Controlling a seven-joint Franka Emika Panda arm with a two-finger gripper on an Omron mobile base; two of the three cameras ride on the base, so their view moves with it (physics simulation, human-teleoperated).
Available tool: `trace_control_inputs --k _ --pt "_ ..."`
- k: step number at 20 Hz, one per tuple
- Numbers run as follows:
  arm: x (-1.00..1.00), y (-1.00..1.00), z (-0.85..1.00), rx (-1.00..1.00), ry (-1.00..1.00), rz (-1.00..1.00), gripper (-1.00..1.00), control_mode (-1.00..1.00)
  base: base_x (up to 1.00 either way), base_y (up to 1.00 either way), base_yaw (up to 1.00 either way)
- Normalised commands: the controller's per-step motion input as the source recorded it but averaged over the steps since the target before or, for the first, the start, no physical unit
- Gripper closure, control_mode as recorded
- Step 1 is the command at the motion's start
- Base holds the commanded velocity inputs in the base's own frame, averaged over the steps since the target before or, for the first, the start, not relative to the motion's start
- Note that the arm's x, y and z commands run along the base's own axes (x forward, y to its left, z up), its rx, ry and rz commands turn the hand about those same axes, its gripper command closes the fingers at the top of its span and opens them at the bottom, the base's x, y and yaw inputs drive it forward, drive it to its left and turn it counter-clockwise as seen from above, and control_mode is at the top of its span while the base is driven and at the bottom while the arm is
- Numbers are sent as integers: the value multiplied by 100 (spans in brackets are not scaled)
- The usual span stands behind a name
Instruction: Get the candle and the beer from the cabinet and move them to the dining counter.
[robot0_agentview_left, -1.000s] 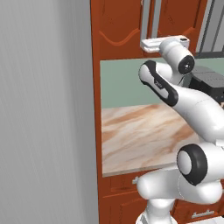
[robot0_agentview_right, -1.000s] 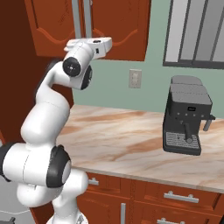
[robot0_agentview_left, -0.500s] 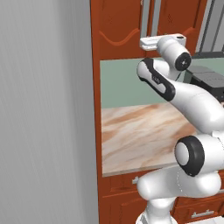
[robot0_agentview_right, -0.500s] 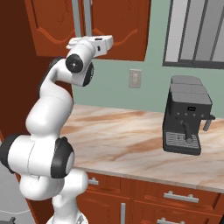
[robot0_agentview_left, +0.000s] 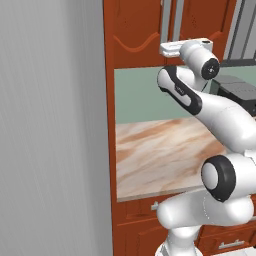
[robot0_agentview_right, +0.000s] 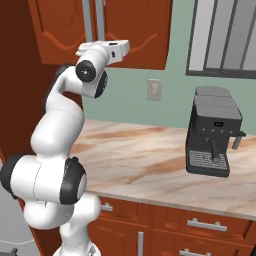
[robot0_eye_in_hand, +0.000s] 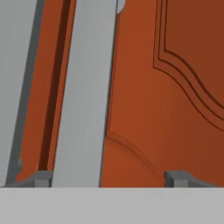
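The cabinet (robot0_agentview_left: 135, 30) (robot0_agentview_right: 140, 30) hangs over the countertop with both doors closed, so the candle and the beer are hidden. My gripper (robot0_agentview_left: 163, 48) (robot0_agentview_right: 127, 46) is raised to the doors' lower edge, pointing at the two grey bar handles (robot0_agentview_left: 170, 20) (robot0_agentview_right: 93, 20). In the hand view the gripper (robot0_eye_in_hand: 109, 178) is open. The right-hand handle (robot0_eye_in_hand: 83, 87) stands between the fingertips, close to the left one (robot0_eye_in_hand: 41, 178), with the arched door panel (robot0_eye_in_hand: 175, 109) behind. Nothing is held. The dining counter is out of view.
A black coffee machine (robot0_agentview_right: 212, 132) stands on the marbled countertop (robot0_agentview_right: 145, 160) (robot0_agentview_left: 160, 150) at the right. A tall grey panel (robot0_agentview_left: 50, 125) closes off the left side. Lower drawers (robot0_agentview_right: 200, 225) run under the countertop; an outlet (robot0_agentview_right: 154, 90) and a window (robot0_agentview_right: 225, 35) are on the green wall.
The arm has stretched upward and the hand has risen closer to the cabinet handles. The jaws stay wide apart.
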Motion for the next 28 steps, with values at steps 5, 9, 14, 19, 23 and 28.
trace_control_inputs --k 5,9,14,19,23,28 --pt "1 3 -13 -2 1 0 100 -100 0 0 0" --pt "-16 -5 -18 0 1 0 100 -100 0 0 0" --pt "-47 -23 -1 0 0 0 100 -100 0 0 0" --pt "-61 -60 0 1 1 0 100 -100 0 0 0" --pt "-74 -77 3 2 1 0 100 -100 0 0 0" --pt "-79 -92 0 3 1 0 100 -100 0 0 0"
